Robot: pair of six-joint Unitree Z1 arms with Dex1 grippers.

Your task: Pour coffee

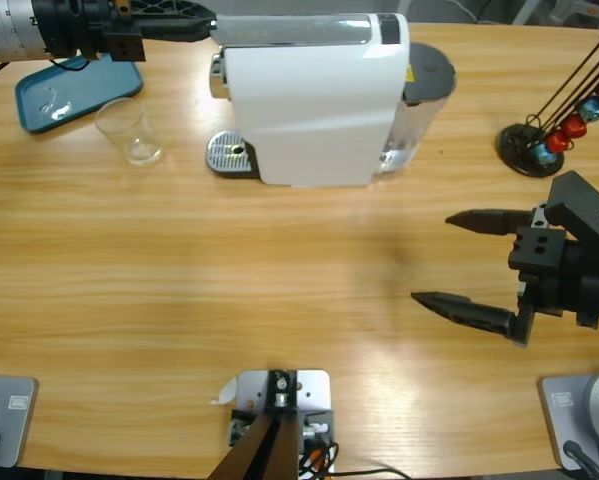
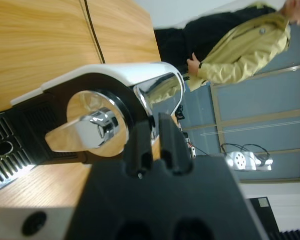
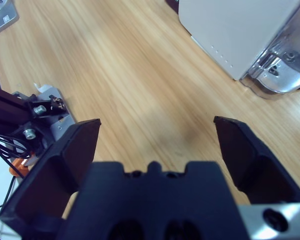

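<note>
Glass tumbler (image 1: 131, 131), light, slick and fragile, seemingly near-empty, wants a mid-wall grip; right end effector (image 1: 459, 262) gapes wide, left end effector (image 2: 153, 135) pinched narrow.

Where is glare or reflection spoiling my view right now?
High view: a pale sheen crosses the table in front of the coffee machine. Left wrist view: the machine's chrome lever mirrors the room with bright highlights. Right wrist view: only the machine's chrome base glints.

The left hand (image 1: 204, 25) reaches in at the upper left, jaws together; the right hand (image 1: 449, 260) hovers wide apart.
</note>
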